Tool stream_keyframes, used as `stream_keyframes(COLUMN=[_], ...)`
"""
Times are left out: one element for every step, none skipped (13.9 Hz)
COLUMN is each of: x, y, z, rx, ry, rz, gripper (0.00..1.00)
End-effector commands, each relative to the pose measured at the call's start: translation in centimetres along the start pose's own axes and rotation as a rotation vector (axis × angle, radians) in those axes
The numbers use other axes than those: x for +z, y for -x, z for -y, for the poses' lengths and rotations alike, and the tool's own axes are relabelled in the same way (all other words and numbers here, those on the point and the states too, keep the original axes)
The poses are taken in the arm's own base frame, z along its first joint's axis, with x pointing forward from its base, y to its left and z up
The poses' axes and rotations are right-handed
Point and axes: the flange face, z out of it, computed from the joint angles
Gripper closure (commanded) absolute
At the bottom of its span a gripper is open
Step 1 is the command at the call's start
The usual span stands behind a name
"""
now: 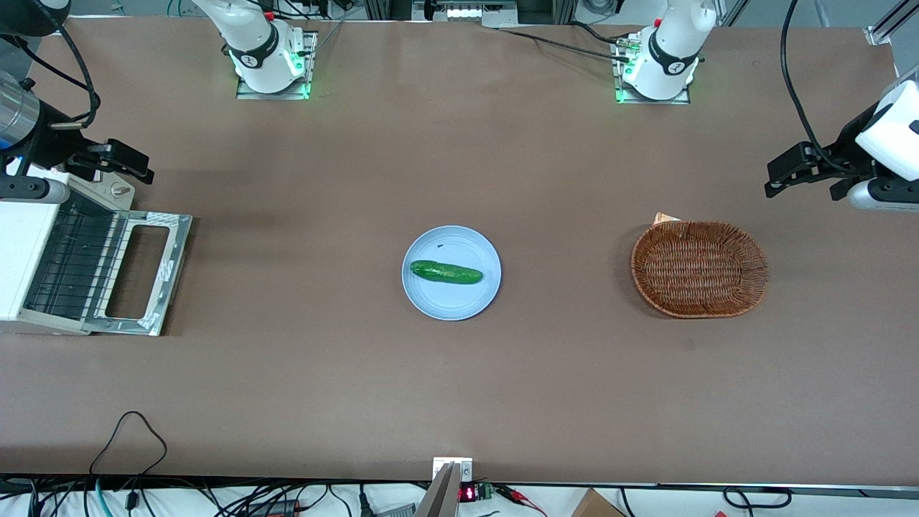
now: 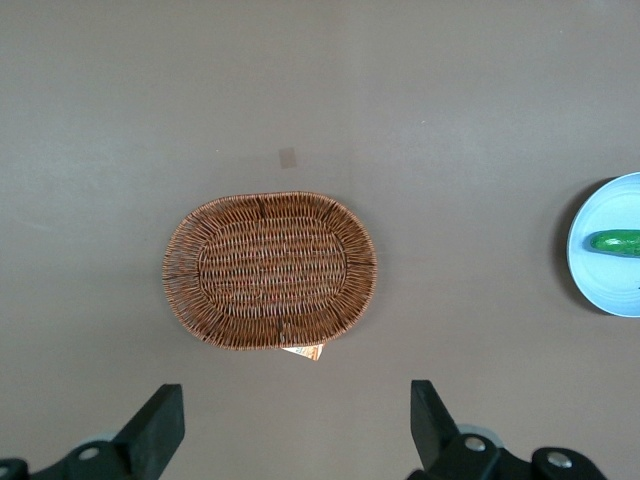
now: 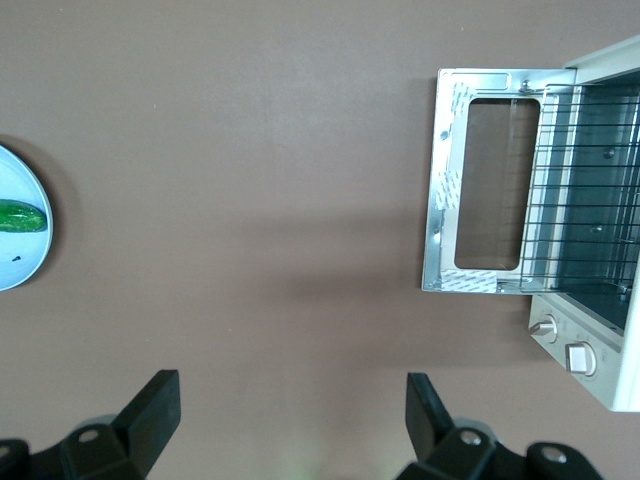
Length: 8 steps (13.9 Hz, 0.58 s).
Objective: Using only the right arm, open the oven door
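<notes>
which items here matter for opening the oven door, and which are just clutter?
Job:
- oven door, folded down flat in front of the toaster oven
- right arm's hand, open, holding nothing, farther from the front camera than the door

Clutter:
- blue plate with cucumber on it
- wicker basket, toward the parked arm's end

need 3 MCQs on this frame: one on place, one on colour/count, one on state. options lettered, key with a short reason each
1. Where is the green cucumber?
A. on the round light-blue plate
B. in the oval brown wicker basket
C. inside the white toaster oven

2. How many cucumbers are there?
A. three
B. two
C. one

3. The silver-grey metal oven door is:
A. shut
B. folded down open
C. detached

Key: A, the cucumber lies on the plate; C, only one shows; B, the door lies flat before the exposed rack, while the black two-finger gripper hovers open, above the table and farther from the front camera than the door.
</notes>
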Motion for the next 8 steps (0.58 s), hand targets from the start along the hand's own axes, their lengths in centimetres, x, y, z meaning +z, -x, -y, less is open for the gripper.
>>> stream_keyframes(x=[-0.36, -0.28, -0.19, -0.11, -0.03, -0.11, -0.17, -0.17], y=[-0.34, -0.39, -0.43, -0.47, -0.51, -0.53, -0.52, -0.51], z=[0.66, 0.59, 0.59, 0.65, 0.68, 0.67, 0.68, 0.82], rx=[-0.025, -0.024, -0.026, -0.026, -0.026, -0.029, -0.029, -0.024], ry=[0.001, 0.006, 0.006, 0.008, 0.005, 0.006, 0.004, 0.000], rz=[0.000, 0.001, 0.003, 0.004, 0.006, 0.003, 0.003, 0.003], gripper=[0.00, 0.00, 0.00, 0.00, 0.00, 0.00, 0.00, 0.00])
